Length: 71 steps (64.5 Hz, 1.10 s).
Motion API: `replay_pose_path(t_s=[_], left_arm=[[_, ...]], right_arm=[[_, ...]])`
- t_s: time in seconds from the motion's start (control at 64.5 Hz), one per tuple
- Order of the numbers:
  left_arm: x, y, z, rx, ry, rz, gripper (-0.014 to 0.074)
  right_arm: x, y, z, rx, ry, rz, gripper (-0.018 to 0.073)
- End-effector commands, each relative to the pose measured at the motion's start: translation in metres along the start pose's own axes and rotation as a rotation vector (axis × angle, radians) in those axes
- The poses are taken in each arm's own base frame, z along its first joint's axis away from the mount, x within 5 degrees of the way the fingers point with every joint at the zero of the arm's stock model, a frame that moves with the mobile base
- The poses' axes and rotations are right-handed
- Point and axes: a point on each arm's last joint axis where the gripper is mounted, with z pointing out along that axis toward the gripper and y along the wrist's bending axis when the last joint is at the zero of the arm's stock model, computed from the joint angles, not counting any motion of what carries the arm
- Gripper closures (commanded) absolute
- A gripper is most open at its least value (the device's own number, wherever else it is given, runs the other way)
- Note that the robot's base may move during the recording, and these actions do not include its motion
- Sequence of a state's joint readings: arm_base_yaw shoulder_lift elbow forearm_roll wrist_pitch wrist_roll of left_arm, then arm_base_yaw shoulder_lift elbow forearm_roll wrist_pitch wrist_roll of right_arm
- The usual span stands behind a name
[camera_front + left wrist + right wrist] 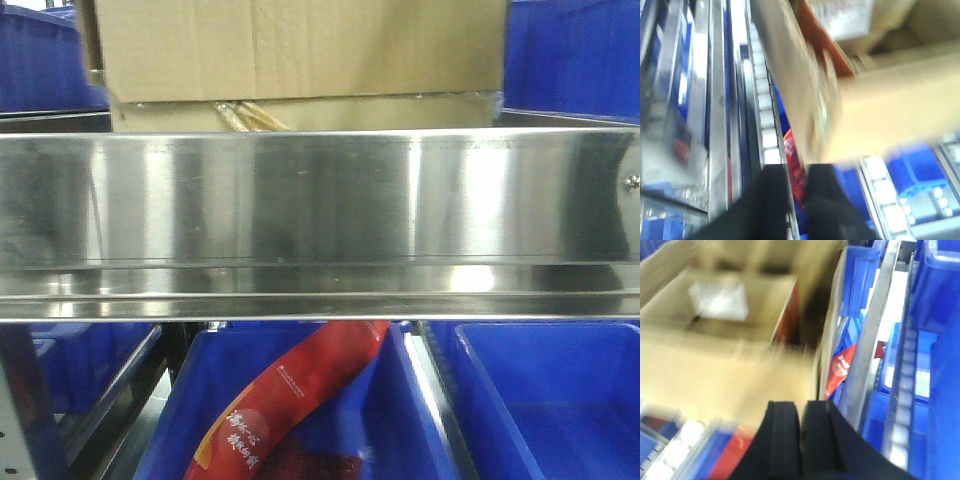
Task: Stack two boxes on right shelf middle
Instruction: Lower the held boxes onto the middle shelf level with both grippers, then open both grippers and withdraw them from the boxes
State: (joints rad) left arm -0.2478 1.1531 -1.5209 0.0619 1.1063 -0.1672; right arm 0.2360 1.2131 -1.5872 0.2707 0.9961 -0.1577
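Large box sits on flat box on the steel shelf — both pincers, left and right, nearly together, empty.

Blue plastic bins fill the rack; one holds a red packet.

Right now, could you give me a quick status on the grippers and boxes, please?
Both grippers, left and right, nearly shut, empty. Large box atop flat box on the steel shelf. Nothing blocking.

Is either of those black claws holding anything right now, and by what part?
Nothing seems held. The left gripper and right gripper both show fingers nearly together with nothing between them; the cardboard box sits on the steel shelf.
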Motion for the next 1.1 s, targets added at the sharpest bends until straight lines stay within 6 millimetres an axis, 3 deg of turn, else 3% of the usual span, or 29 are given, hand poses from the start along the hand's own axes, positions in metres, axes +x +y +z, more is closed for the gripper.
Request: replay_pose_path(t_s=[0.0, 0.14, 0.341, 0.62, 0.791, 1.085], left_arm=[[0.015, 0.003, -0.018, 0.020, -0.110, 0.001, 0.0708], [0.049, 0.009, -0.032, 0.023, -0.244, 0.017, 0.0707], [0.108, 0.017, -0.034, 0.045, -0.419, 0.037, 0.0707], [0.183, 0.024, -0.017, 0.096, -0.630, 0.045, 0.0707], [0.199, 0.025, -0.009, 0.106, -0.656, 0.043, 0.0707], [0.200, 0.025, -0.008, 0.105, -0.648, 0.043, 0.0707]], right_arm=[[0.014, 0.000, -0.009, 0.017, -0.036, -0.017, 0.0716], [0.049, 0.000, -0.017, 0.046, -0.080, -0.044, 0.0717], [0.111, -0.003, -0.024, 0.099, -0.210, -0.038, 0.0721], [0.191, -0.009, -0.025, 0.177, -0.355, -0.065, 0.0721], [0.218, -0.011, -0.024, 0.202, -0.404, -0.082, 0.0721], [0.221, -0.011, -0.024, 0.203, -0.405, -0.082, 0.0721]])
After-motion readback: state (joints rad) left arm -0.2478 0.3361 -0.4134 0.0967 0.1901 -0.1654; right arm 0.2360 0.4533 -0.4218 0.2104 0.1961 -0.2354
